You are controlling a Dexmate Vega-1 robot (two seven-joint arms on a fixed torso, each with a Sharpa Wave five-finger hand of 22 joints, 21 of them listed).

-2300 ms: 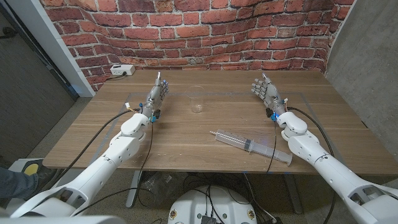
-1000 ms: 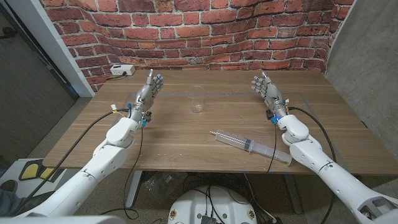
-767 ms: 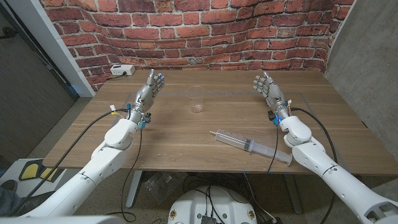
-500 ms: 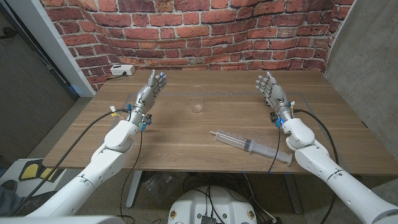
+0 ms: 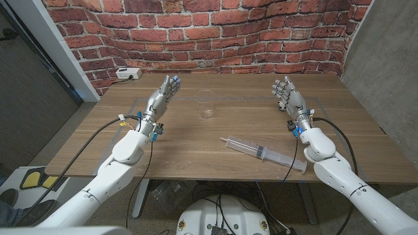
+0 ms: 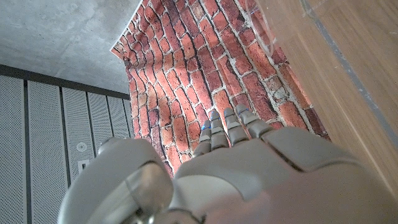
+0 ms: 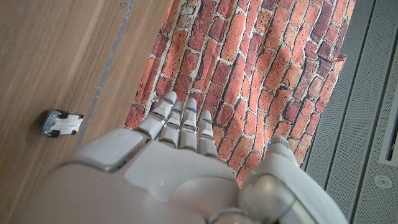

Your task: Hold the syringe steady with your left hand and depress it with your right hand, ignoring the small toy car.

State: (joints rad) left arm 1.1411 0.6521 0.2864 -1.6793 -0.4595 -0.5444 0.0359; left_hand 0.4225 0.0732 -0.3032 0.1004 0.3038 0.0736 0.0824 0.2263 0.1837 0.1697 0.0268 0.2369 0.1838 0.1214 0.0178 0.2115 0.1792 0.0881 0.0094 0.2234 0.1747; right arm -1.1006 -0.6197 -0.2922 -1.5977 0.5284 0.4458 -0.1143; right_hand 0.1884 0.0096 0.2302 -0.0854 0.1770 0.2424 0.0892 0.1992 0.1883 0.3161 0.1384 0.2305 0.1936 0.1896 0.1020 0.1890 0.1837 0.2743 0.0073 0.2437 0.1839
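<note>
— What lies nearest you?

— The syringe (image 5: 261, 152), flat on the tabletop (image 5: 189, 140) close to the near edge. It runs slantwise, with the end toward my right arm lying closest to that edge. Nothing touches it.

— And your hands?

— Both are farther back, well apart from the syringe. My left hand (image 5: 162, 96) is raised over the left of the tabletop, fingers (image 6: 227, 127) straight and close together, holding nothing. My right hand (image 5: 289, 96) mirrors it on the right, fingers (image 7: 180, 121) extended, also empty.

— Anything beyond?

— A clear cup (image 5: 207, 105) stands between the hands toward the back, and a white box (image 5: 128, 74) sits at the far left corner by the brick wall. In my right wrist view a small toy car (image 7: 61, 122) sits on the wood; I leave it alone.

— So how do you start well?

— I judge the reach comes first. I would bring my left hand down over the barrel and wrap it firmly, so it cannot roll. Only then should my right hand push the plunger along the syringe's axis, not sideways.
</note>
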